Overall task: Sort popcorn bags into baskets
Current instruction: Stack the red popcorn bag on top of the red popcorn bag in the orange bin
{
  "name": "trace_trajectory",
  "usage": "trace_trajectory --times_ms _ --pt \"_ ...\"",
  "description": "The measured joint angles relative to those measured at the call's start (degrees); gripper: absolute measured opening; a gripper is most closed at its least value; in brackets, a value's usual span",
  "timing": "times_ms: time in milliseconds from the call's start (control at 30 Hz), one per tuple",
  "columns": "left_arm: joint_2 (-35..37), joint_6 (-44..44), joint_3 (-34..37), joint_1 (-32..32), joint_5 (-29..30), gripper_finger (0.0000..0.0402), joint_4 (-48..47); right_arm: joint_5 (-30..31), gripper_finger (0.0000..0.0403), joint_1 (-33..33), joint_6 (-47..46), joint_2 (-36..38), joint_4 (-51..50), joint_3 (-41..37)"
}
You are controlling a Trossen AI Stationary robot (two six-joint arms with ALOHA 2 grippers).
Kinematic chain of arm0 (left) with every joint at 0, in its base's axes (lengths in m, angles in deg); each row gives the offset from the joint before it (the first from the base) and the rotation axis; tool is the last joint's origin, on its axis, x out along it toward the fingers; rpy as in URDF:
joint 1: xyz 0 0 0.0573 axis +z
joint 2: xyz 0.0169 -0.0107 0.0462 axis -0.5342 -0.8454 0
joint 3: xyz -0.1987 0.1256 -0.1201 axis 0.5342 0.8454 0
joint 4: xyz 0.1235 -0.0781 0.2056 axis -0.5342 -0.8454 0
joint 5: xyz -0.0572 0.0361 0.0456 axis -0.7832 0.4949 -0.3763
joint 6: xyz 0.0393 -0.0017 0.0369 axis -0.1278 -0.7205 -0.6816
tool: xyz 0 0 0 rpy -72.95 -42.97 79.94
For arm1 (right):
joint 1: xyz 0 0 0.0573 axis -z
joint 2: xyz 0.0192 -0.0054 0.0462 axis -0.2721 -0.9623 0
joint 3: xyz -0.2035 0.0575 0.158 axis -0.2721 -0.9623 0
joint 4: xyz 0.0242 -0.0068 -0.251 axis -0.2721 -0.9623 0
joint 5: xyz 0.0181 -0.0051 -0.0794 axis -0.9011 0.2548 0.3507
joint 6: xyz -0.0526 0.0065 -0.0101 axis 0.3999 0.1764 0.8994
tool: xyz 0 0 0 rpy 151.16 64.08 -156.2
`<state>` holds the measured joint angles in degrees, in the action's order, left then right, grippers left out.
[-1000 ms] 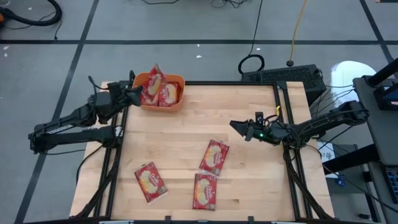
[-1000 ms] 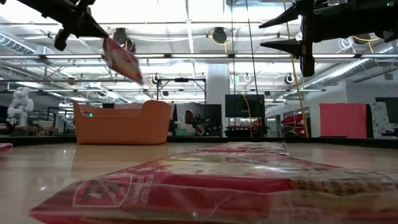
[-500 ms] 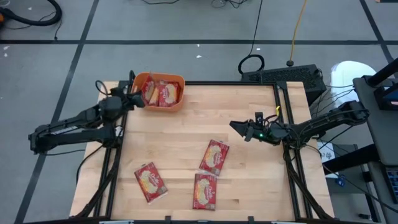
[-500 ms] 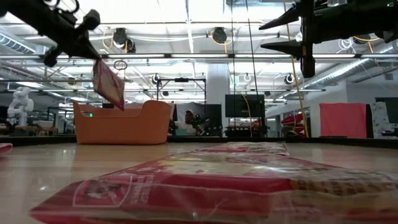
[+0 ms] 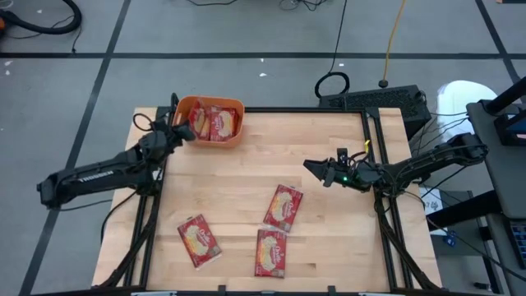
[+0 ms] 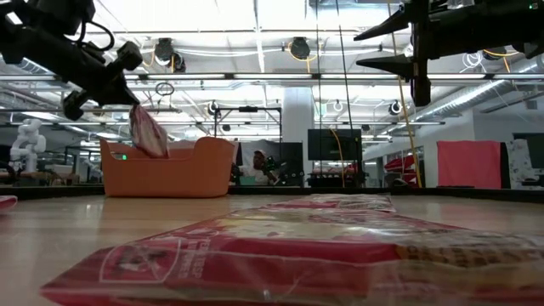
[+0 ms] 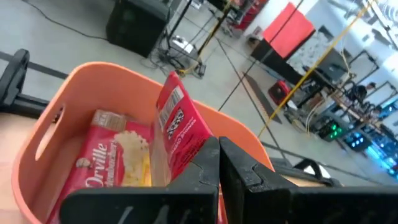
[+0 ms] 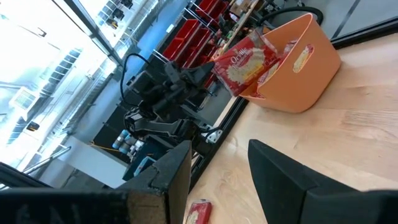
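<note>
The orange basket (image 5: 235, 137) stands at the table's far left corner with one red popcorn bag (image 5: 223, 123) lying in it. My left gripper (image 5: 177, 134) is at the basket's left rim, shut on a second popcorn bag (image 7: 178, 127) that dips into the basket (image 7: 93, 70). Three more bags lie flat on the table: one (image 5: 283, 205) near the middle, one (image 5: 271, 252) toward the near edge and one (image 5: 200, 240) at the near left. My right gripper (image 5: 317, 169) hovers open above the table's right half, holding nothing. My left gripper pinches the bag by its upper end (image 6: 136, 113) between its two fingers (image 7: 208, 163). The fingers come from the table's left, slanting slightly down. The bag hangs tilted below them, its lower end (image 6: 155, 150) behind the basket's rim, inside the basket.
Black rails run along the table's left and right edges. The middle of the table between the basket and the loose bags is bare wood. A close bag (image 6: 297, 255) fills the bottom of the low view.
My left gripper has come down toward the basket, staying shut on the bag. The bag, first high above the basket and tilted, has swung to hang more steeply and sunk until its lower end is inside the basket.
</note>
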<state>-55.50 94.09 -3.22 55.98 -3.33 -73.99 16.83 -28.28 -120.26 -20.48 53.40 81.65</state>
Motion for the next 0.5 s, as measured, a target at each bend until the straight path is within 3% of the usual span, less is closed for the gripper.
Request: trace_trajectory --times_ms 367,500 --pt "-0.04 -1.38 2.64 3.02 -0.25 0.0001 4.25 0.27 0.0155 0.00 -0.04 0.00 -1.65 -0.04" --pt "-0.07 -0.68 5.35 4.24 -0.28 0.0001 10.01 0.33 0.0155 0.00 -0.03 0.00 -2.11 -0.04"
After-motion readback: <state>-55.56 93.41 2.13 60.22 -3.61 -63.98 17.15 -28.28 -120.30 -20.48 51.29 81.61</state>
